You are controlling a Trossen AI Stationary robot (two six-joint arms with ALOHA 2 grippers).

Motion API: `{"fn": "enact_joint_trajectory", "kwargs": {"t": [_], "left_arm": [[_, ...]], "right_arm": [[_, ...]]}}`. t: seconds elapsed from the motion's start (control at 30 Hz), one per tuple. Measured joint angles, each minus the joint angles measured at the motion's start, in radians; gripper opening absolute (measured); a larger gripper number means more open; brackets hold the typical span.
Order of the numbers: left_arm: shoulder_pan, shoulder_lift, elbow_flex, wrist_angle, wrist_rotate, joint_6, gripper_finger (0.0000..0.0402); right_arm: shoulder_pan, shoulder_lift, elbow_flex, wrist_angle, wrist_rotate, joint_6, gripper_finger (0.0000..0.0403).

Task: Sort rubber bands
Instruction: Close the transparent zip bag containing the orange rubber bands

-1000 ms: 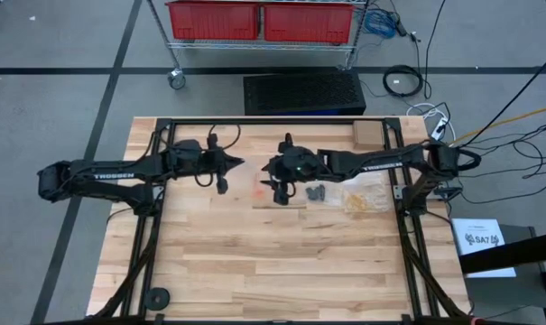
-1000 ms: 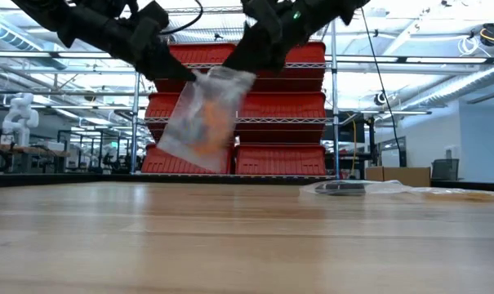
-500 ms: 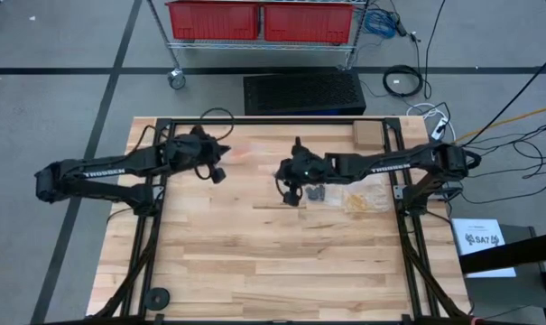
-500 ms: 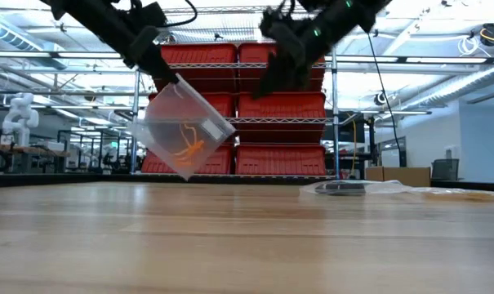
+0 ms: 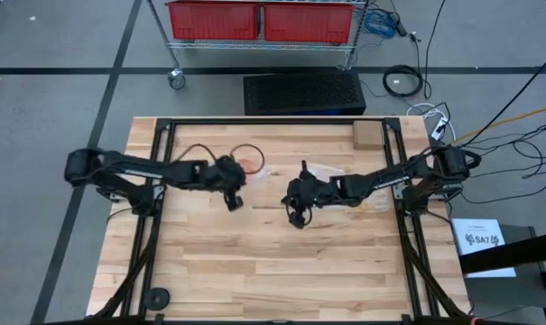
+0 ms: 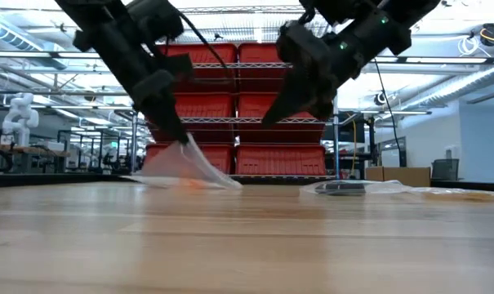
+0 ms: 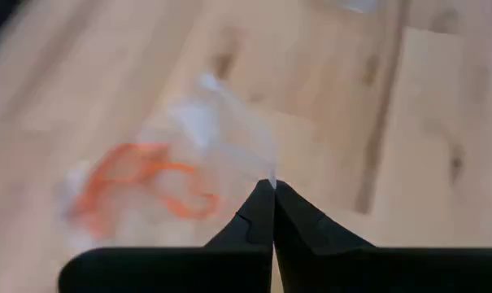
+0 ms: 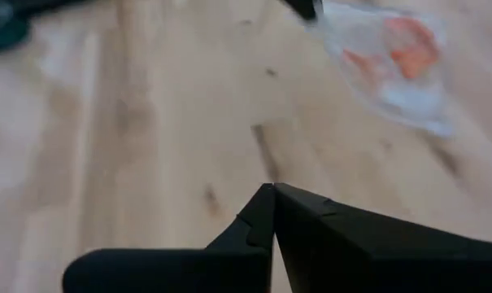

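Pinching a corner of a clear, crinkly plastic bag [image 7: 221,130] with left gripper [image 7: 272,189], dark tapered fingers [image 7: 250,220] pressed together on the film. Bag thin, glossy, sagging from the pinched corner down onto the tabletop [image 6: 247,237] in the low view [image 6: 185,167], far edge lying flat on the wood. Inside: orange rubber bands [image 7: 140,183], thin loops tangled in a loose clump, blurred; also an orange smudge at the bag's low edge in the low view [image 6: 193,184]. Seen from above, left gripper [image 5: 236,200] left of table centre, bag [image 5: 252,167] just beyond it, faint and see-through.

Hovering above the tabletop near centre, right gripper [image 5: 295,217], matte black fingers [image 8: 254,220] shut tip to tip, holding nothing. Same bag with orange bands visible farther off in the right wrist view [image 8: 392,57].

Lying flat on the right side of the tabletop, more clear bags [image 6: 353,188], low and wrinkled, dark contents in the nearer one; pale tan contents in another beside it [image 6: 467,194], too small to make out.

Tabletop: light wood planks, visible grain and knots, black metal frame [image 5: 254,122] around it. Small cardboard-coloured block [image 5: 367,134] at the far right corner.
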Motion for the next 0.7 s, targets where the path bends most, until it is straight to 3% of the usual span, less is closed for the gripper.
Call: {"fn": "enact_joint_trajectory", "kwargs": {"t": [0.17, 0.3, 0.4, 0.53, 0.7], "left_arm": [[-0.027, 0.099, -0.001, 0.157, 0.079, -0.009, 0.0036], [-0.032, 0.126, -0.001, 0.301, 0.212, -0.012, 0.008], [-0.031, 0.124, 0.001, 0.359, 0.304, -0.015, 0.0116], [-0.031, 0.116, 0.02, 0.364, 0.33, -0.014, 0.0158], [-0.01, 0.116, 0.027, 0.355, 0.419, 0.008, 0.0178]], "right_arm": [[0.017, 0.0, 0.0, 0.02, -0.03, 0.153, 0.0002], [0.01, 0.0, 0.0, 0.029, -0.021, 0.312, 0.003], [-0.001, 0.0, 0.0, 0.034, 0.008, 0.436, 0.0067], [-0.014, 0.03, 0.0, 0.036, 0.076, 0.553, 0.0129], [-0.038, 0.14, 0.0, 0.071, 0.104, 0.666, 0.0203]]}}
